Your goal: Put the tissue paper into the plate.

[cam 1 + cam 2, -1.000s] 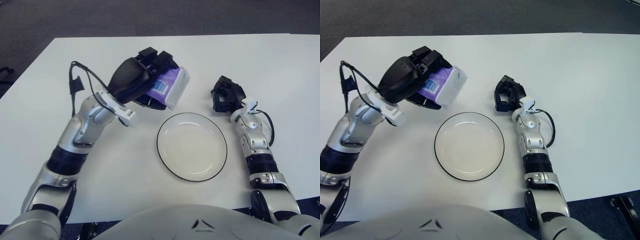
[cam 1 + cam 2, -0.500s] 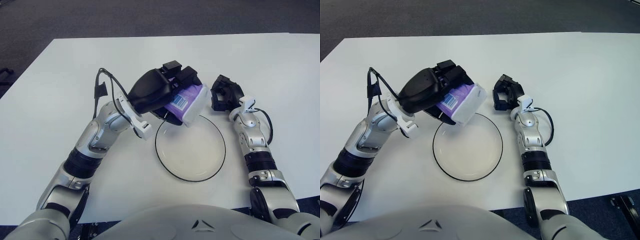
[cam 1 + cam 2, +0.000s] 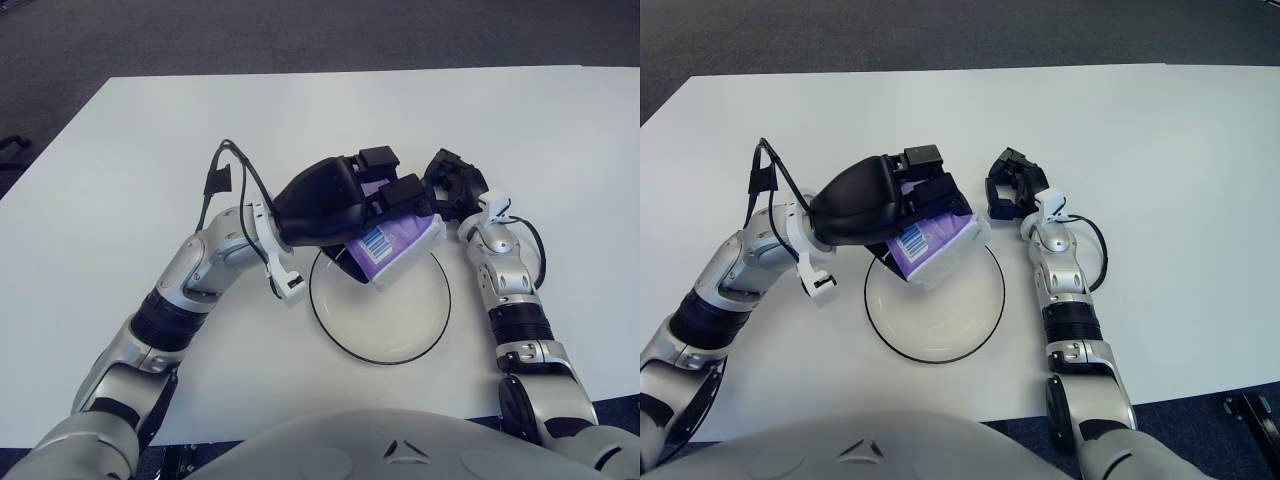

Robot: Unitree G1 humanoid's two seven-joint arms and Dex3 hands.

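My left hand (image 3: 385, 200) is shut on a purple and white tissue pack (image 3: 400, 245) and holds it over the upper part of the glass plate (image 3: 395, 340), which has a thin dark rim. The pack tilts down to the right, its barcode label facing up. In the right eye view the same pack (image 3: 935, 242) hangs above the plate (image 3: 940, 335). Whether the pack touches the plate I cannot tell. My right hand (image 3: 450, 185) shows just right of the plate's far edge, idle, with nothing in it.
The white table (image 3: 560, 130) stretches wide on all sides, with dark floor beyond its far edge. A black cable (image 3: 222, 180) loops off my left forearm.
My left hand has carried the tissue pack right and down, from beside the plate's upper left to over the plate. The right hand has not moved.
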